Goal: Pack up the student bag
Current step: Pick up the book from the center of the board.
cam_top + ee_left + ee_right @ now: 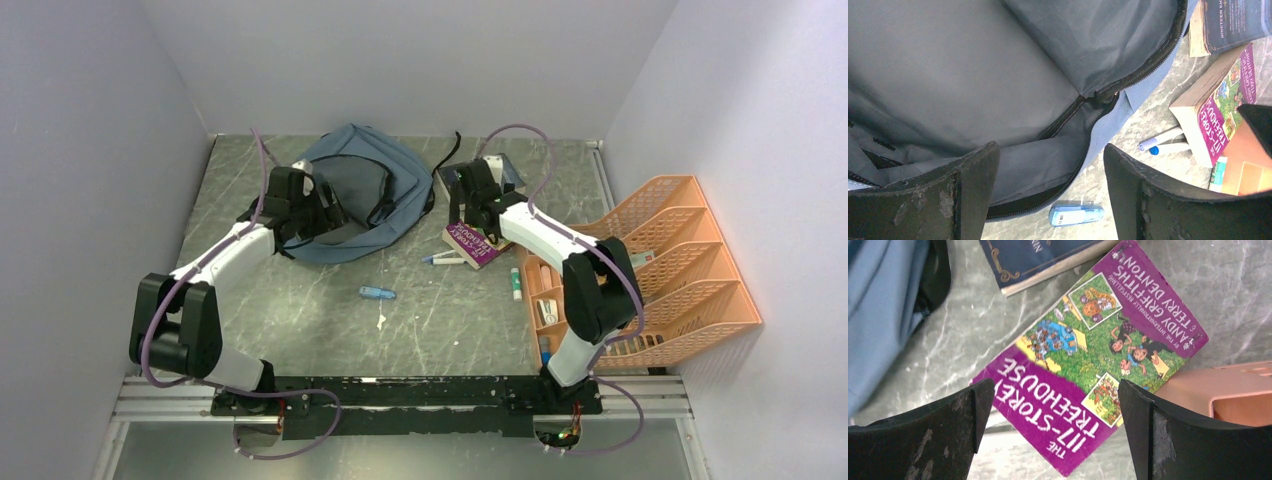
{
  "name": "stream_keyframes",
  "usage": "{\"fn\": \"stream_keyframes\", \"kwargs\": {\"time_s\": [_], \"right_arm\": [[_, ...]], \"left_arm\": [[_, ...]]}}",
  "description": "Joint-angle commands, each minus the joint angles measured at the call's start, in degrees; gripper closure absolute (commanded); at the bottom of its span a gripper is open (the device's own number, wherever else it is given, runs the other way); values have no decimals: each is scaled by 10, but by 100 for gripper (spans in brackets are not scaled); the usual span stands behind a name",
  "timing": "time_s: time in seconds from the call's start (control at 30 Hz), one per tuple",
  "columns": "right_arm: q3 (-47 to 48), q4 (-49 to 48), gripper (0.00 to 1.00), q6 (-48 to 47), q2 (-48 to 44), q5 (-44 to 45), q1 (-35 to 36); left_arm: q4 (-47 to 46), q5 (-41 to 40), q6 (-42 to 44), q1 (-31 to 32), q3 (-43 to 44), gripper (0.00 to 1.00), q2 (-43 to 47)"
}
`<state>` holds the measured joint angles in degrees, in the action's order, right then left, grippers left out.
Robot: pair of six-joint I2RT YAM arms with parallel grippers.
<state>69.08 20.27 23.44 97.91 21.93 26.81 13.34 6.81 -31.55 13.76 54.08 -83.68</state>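
The student bag [400,170] lies unzipped at far left with the left gripper [1050,155], jaws apart, at its mouth, while the right gripper [1055,395], jaws wide, hovers over the purple book [1088,350]; the bag likely needs pinching by an edge next.

Beyond the right fingers [1173,440], the dark blue book [1043,260] is running off the top edge, cutting its title short. To their right, the orange rack [1243,390] is leaving the frame. Between the left fingers [948,200], the small blue item [1075,215] is showing a label too small to read. Right of them, two pens [1163,140] are disappearing behind the purple book [1223,110].
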Motion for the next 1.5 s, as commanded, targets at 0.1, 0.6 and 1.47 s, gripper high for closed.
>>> {"fn": "stream_keyframes", "kwargs": {"time_s": [0.1,0.6,1.47], "right_arm": [[47,99,2,-130,24,119,107],[139,109,1,-323,177,254,204],[179,109,4,-413,281,283,190]], "left_arm": [[-27,30,-6,2,-14,20,16],[-20,36,0,2,-24,21,25],[-27,47,-4,-19,-39,21,23]]}}
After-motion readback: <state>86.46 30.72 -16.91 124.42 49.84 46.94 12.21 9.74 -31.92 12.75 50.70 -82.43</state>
